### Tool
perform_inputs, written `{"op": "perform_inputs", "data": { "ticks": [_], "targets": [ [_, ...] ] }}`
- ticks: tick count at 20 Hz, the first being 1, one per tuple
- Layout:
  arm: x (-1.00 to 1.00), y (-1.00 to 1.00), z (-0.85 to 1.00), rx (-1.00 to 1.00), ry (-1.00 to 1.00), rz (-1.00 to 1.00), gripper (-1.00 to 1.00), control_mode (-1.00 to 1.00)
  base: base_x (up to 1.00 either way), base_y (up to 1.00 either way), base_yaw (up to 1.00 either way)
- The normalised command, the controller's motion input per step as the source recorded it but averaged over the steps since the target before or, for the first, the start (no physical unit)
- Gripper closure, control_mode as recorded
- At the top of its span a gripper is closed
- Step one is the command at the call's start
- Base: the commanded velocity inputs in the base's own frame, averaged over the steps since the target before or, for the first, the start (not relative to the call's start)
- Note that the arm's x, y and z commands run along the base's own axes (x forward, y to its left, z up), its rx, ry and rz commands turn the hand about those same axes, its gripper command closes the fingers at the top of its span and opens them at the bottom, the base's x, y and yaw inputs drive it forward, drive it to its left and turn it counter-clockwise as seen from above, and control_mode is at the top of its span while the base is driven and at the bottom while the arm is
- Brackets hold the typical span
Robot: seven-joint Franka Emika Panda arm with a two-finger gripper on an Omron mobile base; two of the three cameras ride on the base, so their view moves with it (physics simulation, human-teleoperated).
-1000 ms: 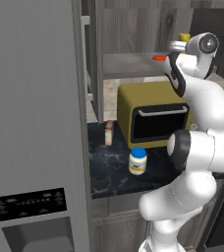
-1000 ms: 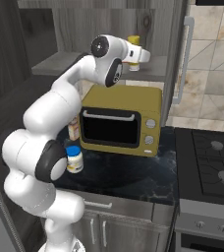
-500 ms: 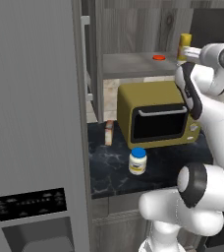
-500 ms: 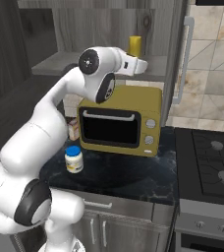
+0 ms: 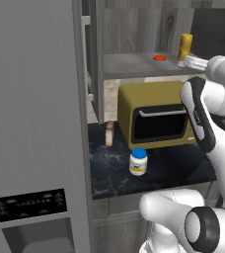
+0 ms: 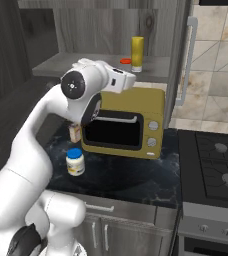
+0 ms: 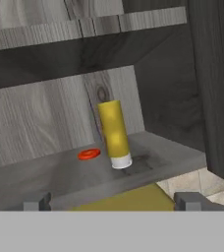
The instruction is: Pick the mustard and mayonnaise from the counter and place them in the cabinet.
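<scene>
One down: your mustard [image 7: 115, 133] stands upright on the cabinet [image 7: 45, 174] shelf, ahead of the gripper [image 7: 113, 201], fingers wide and empty. Next, you need the mayonnaise [image 5: 138, 161] far below on the counter [image 5: 173, 170].

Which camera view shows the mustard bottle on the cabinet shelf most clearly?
The hand view: the mustard stands upright and whole on the cabinet shelf, beside the red-orange disc. The right base view shows it smaller and farther away. In the left base view the arm covers its base.
</scene>
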Motion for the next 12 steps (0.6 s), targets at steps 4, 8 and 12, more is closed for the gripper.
{"op": "perform_inputs", "data": {
  "ticks": [4,8,12],
  "targets": [
    [-0.58,0.41,-0.07,0.02,0.00,0.15,-1.00,-1.00,0.00,0.00,0.00],
    [-0.43,0.35,-0.16,0.00,0.01,0.15,-1.00,-1.00,0.00,0.00,0.00],
    [-0.24,0.17,-0.25,0.01,0.09,0.10,-1.00,-1.00,0.00,0.00,0.00]
  ]
}}
